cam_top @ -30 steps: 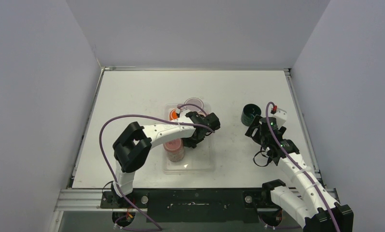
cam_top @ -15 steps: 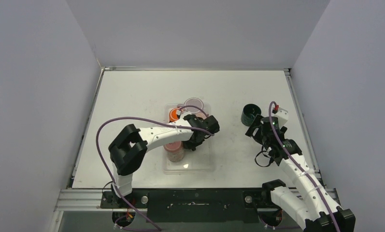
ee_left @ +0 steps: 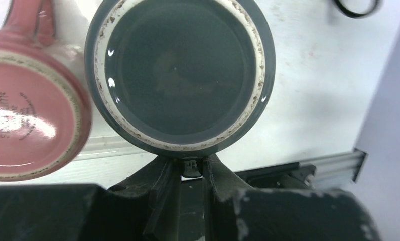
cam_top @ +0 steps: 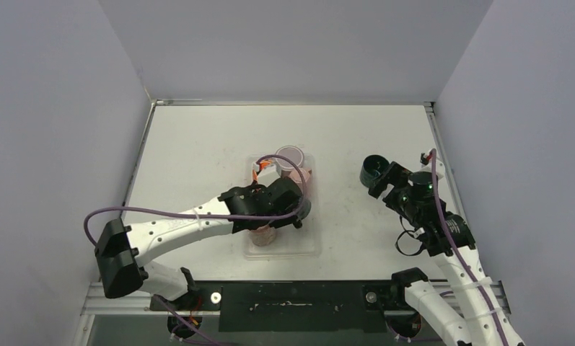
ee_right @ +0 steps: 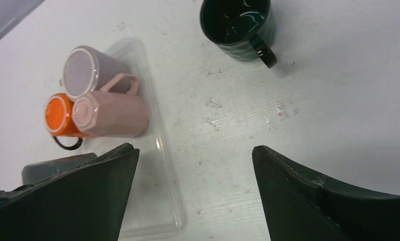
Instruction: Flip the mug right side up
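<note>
My left gripper (ee_left: 190,161) is shut on the handle of a dark grey mug (ee_left: 180,75). The mug's unglazed base ring faces the left wrist camera, so it is upside down. In the top view the left gripper (cam_top: 293,210) holds it over the clear tray (cam_top: 309,249). My right gripper (ee_right: 195,160) is open and empty above bare table. In the top view the right gripper (cam_top: 385,180) is just near and right of an upright dark green mug (cam_top: 373,167), which also shows in the right wrist view (ee_right: 238,22).
On the tray are a lilac mug (ee_right: 85,65), an orange mug (ee_right: 57,114) and a pale pink mug (ee_right: 112,115), bases showing. A speckled pink mug (ee_left: 27,110) stands upside down beside the grey one. Walls close the left, back and right.
The left arm has dropped its elbow far out to the left, and its gripper has shifted a little nearer with the grey mug. The right gripper has risen beside the green mug.
</note>
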### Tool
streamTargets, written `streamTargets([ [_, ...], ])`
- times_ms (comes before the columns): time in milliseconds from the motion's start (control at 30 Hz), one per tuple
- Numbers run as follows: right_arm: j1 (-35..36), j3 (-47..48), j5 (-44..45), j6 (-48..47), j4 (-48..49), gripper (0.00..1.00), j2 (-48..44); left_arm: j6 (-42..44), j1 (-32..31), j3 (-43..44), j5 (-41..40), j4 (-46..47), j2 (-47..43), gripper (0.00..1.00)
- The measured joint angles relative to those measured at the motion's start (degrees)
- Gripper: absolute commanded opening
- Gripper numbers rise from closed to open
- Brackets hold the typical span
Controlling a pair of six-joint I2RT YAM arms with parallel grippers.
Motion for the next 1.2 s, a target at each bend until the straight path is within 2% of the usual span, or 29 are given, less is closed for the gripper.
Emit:
streamTargets([
  [133,0.0,0.4,-4.6,2.6,0.9,0.99,-2.7,6.0,1.2,-0.9,3.1,6.5,-4.5,0.00],
  [233,0.0,0.4,-9.2,4.9,4.0,0.93,-4.3,10.6,4.4,-0.9,7.9,13.0,-6.6,0.00],
  [333,0.0,0.4,-13.7,7.8,9.1,0.91,-5.6,14.1,10.2,-0.9,13.8,19.9,-8.2,0.00],
  [533,0.0,-2.6,-23.3,16.4,27.9,0.91,-5.7,18.8,19.2,1.2,23.7,30.9,-8.8,0.00],
  [633,0.4,-4.1,-27.8,21.2,38.8,0.91,-3.2,17.6,22.3,3.6,29.8,36.9,-8.8,0.00],
  [767,3.7,-2.9,-29.6,25.0,49.5,0.93,2.6,13.0,25.8,5.0,36.8,47.0,-8.7,0.00],
  [967,11.4,0.3,-29.4,30.2,56.7,0.95,12.1,9.9,26.9,5.7,41.7,55.0,-8.6,0.00],
  [1200,12.9,3.5,-29.2,32.7,62.1,0.98,14.1,8.9,26.9,5.7,44.0,57.5,-8.6,0.00],
])
